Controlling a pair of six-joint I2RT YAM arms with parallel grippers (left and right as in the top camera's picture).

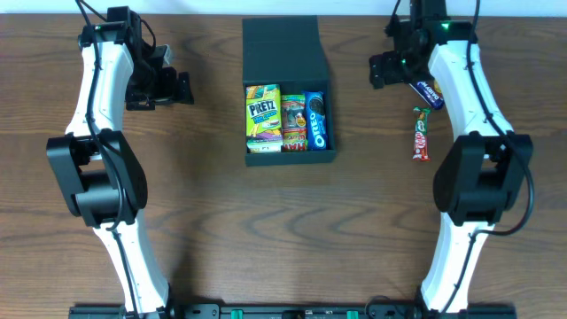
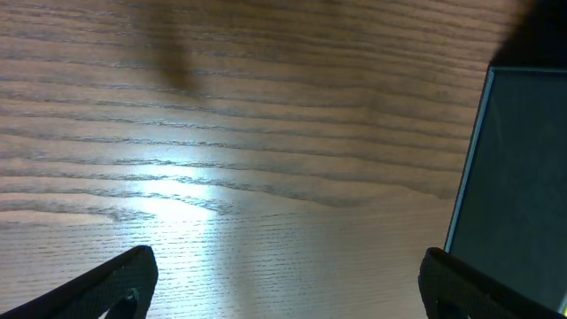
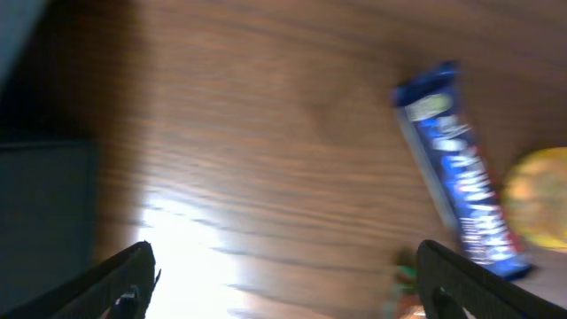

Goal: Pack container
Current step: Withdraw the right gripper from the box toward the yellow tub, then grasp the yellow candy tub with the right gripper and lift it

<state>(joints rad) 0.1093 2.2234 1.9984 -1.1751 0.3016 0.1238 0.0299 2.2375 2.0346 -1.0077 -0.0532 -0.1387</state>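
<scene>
The dark square container (image 1: 292,157) sits open at the table's middle back, its lid (image 1: 282,44) laid flat behind it. Inside are a Pretz box (image 1: 263,117), a red and green packet (image 1: 293,122) and a blue Oreo pack (image 1: 317,120). My left gripper (image 1: 182,87) is open and empty over bare wood left of the lid; in the left wrist view (image 2: 288,288) the container (image 2: 523,177) fills the right edge. My right gripper (image 1: 379,69) is open and empty, right of the lid. A blue snack bar (image 1: 428,91) lies beside it and also shows in the right wrist view (image 3: 461,177).
A red KitKat bar (image 1: 420,133) lies on the table right of the container, below the blue bar. A blurred yellow object (image 3: 540,195) shows at the right edge of the right wrist view. The container's dark side (image 3: 44,204) is at that view's left.
</scene>
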